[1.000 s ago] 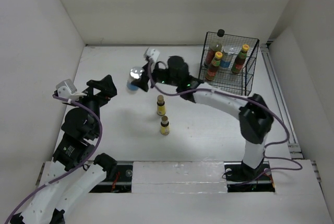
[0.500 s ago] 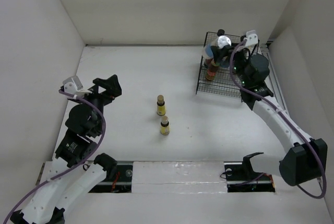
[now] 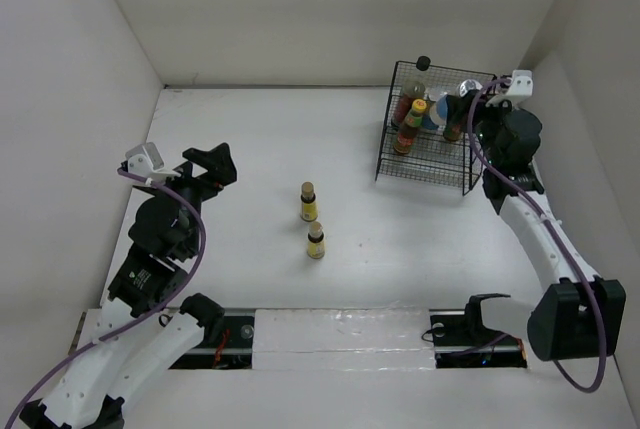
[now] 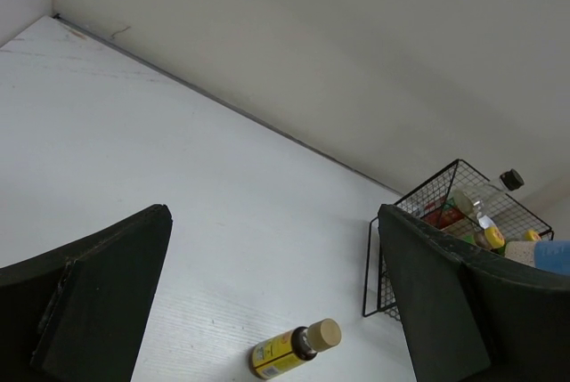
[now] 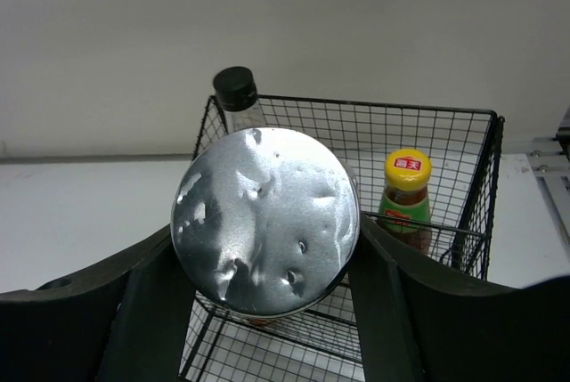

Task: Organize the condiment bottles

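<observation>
- Left gripper (image 3: 222, 165): near the left edge, jaws wide apart, nothing in them.
- Far yellow bottle (image 3: 309, 202) and near yellow bottle (image 3: 316, 241): upright mid-counter, well apart from the basket (image 3: 470, 164). You'd likely take these next.
- Basket, far right corner: black-capped bottle (image 3: 418, 79), red-sauce bottle (image 3: 413, 124) and blue-label jar (image 3: 433, 119) are inside.
- Right gripper (image 3: 464, 99): jaws clamped on the silver-lidded jar (image 5: 265, 222), held above the basket.
- Step: placing that jar. Lower it into the free gap between the bottles, then let go; don't knock the red-sauce bottle beside it.
- Writing: red mark on the red-sauce bottle's yellow cap, unreadable. Jar lid is blank. The other labels are too small to read.
</observation>
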### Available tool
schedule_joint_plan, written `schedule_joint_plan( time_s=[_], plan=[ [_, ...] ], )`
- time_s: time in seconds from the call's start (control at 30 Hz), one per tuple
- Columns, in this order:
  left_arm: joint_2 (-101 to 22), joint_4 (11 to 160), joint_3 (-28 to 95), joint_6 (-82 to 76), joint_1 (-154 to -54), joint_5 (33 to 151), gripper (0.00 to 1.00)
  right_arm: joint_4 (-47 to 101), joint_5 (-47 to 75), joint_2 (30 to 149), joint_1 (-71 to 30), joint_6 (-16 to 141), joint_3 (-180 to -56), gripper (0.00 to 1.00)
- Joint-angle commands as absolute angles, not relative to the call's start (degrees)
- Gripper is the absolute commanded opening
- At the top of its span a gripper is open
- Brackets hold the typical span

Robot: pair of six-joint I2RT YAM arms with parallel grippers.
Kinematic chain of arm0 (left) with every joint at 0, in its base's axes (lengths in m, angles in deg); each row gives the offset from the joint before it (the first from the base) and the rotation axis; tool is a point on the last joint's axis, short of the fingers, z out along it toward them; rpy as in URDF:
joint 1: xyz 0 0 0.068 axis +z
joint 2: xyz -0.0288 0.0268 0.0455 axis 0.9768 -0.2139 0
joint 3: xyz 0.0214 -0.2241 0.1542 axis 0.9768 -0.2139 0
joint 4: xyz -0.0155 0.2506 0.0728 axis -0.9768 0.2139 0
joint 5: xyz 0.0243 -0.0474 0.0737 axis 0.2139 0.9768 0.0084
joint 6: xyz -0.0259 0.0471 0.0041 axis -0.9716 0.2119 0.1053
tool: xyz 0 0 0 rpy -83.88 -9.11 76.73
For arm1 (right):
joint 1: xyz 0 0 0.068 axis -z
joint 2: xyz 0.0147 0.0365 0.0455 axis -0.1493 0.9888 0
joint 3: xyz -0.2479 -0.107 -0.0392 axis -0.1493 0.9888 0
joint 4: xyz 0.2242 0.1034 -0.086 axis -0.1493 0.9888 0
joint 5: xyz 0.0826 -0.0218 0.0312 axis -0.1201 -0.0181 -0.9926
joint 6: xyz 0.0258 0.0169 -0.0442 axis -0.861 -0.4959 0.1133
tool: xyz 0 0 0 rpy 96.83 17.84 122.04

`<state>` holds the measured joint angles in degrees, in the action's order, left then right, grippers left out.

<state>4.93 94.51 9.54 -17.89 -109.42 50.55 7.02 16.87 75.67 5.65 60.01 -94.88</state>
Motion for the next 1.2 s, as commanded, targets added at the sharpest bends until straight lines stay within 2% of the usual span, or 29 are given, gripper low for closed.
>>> schedule_joint_plan(
  time_s=[0.0, 0.73, 0.83, 1.03, 1.17],
  plan=[
    [4.62, 92.29, 9.94, -17.43, -109.38, 51.00, 0.98, 1.48, 17.26, 78.75, 6.56, 59.40, -98.46, 0.47],
    [4.09, 91.77, 9.94, -16.90, -109.38, 51.00, 0.98, 8.86, 24.63, 97.74, 2.70, 63.35, -104.80, 0.49],
    [4.09, 91.77, 9.94, -16.90, -109.38, 51.00, 0.98, 9.57, 25.78, 98.97, 1.56, 63.36, -105.32, 0.54],
    [3.57, 91.77, 9.94, -16.90, -109.38, 51.00, 0.98, 10.97, 28.68, 98.45, 0.94, 63.36, -105.32, 0.75],
    [3.57, 91.77, 9.94, -16.90, -109.38, 51.52, 0.98, 12.02, 30.43, 94.24, 0.41, 63.36, -105.32, 0.80]
  ],
)
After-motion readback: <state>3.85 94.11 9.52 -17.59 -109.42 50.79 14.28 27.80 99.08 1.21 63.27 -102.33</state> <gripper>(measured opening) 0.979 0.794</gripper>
